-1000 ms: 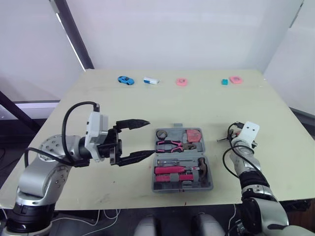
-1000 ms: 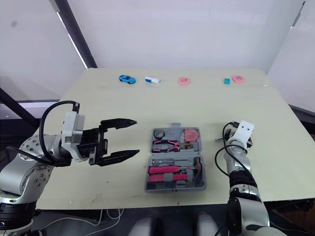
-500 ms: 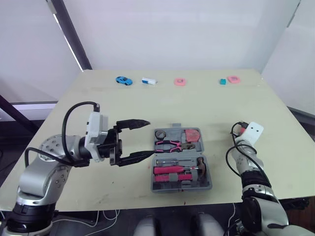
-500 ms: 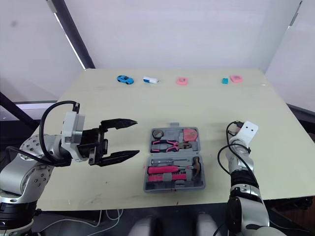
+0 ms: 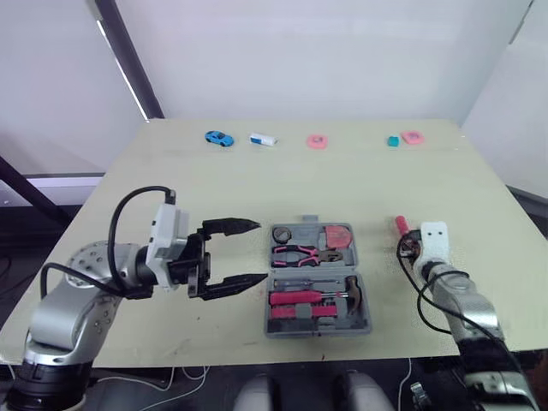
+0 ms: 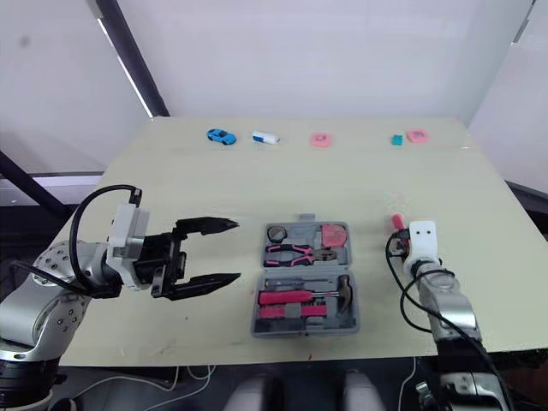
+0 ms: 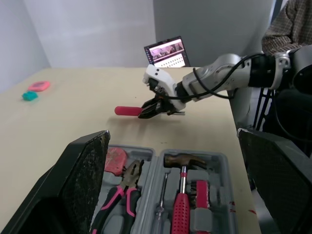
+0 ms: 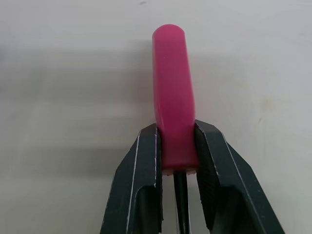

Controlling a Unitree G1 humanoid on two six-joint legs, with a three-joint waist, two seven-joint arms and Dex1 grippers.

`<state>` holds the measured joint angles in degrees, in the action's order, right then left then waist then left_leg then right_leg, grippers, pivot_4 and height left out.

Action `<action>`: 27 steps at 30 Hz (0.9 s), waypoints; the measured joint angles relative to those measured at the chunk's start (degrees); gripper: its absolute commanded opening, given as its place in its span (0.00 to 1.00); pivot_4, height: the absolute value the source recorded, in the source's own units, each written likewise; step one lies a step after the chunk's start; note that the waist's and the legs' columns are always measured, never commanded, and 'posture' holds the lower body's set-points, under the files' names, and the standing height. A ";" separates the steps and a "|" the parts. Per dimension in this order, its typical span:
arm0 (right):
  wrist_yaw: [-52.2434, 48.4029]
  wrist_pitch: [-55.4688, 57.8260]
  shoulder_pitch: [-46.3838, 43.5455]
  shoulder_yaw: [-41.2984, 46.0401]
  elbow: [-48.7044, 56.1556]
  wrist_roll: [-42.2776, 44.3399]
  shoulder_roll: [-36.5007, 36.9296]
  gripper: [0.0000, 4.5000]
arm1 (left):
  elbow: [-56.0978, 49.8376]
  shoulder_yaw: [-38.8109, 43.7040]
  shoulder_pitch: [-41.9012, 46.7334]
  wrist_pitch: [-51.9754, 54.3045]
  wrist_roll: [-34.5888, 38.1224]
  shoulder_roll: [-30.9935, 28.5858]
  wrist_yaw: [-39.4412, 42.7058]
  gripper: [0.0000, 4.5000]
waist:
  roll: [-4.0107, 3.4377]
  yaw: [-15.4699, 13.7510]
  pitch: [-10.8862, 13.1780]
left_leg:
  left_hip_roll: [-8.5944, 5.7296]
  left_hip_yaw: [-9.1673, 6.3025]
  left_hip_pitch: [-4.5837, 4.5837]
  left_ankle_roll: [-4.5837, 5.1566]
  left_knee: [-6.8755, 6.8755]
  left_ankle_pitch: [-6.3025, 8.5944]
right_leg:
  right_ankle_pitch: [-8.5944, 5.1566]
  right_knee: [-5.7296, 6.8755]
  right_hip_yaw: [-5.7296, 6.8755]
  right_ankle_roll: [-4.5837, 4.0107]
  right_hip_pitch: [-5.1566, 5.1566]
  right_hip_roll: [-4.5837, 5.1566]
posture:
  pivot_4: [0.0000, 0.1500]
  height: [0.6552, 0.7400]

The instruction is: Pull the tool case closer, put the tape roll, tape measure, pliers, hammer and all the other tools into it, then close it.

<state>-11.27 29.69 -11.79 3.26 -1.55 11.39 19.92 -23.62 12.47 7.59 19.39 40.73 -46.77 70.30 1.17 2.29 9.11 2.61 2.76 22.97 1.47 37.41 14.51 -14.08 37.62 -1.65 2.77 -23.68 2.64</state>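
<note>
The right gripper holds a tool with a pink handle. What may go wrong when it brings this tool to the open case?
1. The right gripper pinches the screwdriver only at the shaft end of its handle, so the tool may swing or slip on the way.
2. The case already holds the hammer and the pliers. If the screwdriver is laid across them, it might keep the lid from closing.

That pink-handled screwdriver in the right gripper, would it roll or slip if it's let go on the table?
Likely to roll: the screwdriver has a round, smooth-looking handle. It may slip too, since the right gripper pinches just the handle's shaft end. It is probably stiff and light.
</note>
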 measured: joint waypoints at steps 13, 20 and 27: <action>-26.27 1.37 15.22 -4.57 23.55 4.65 20.99 0.08 | 3.32 -0.64 0.01 -1.75 -0.16 -1.49 8.15 1.00 | 0.12 -0.21 0.09 | -0.02 0.02 -0.08 0.00 0.13 -0.01 | -0.22 0.02 -0.02 -0.03 0.05 -0.01 | 1.00 1.00; -38.44 0.87 11.97 -5.17 25.99 7.95 28.40 0.08 | 7.58 -1.87 1.19 -4.97 -1.55 -1.51 12.58 1.00 | 0.23 -0.35 0.17 | -0.01 0.00 -0.05 0.00 0.13 -0.01 | -0.15 0.01 0.01 -0.07 0.06 -0.02 | 1.00 1.00; -47.55 1.00 -0.74 -14.85 28.63 5.51 32.68 0.08 | 10.24 -3.37 0.00 -10.04 -5.46 -3.17 16.91 1.00 | 0.32 -0.04 0.29 | 0.01 0.01 -0.06 0.00 0.13 -0.01 | -0.12 0.03 0.01 -0.17 0.01 -0.02 | 1.00 1.00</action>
<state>-58.82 30.68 -12.53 -11.59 27.08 16.90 52.61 -13.39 9.10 7.59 9.35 35.27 -49.94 87.21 1.49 2.25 9.40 2.62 2.77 22.90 1.47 37.54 14.50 -14.19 37.64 -1.64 2.60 -23.67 2.62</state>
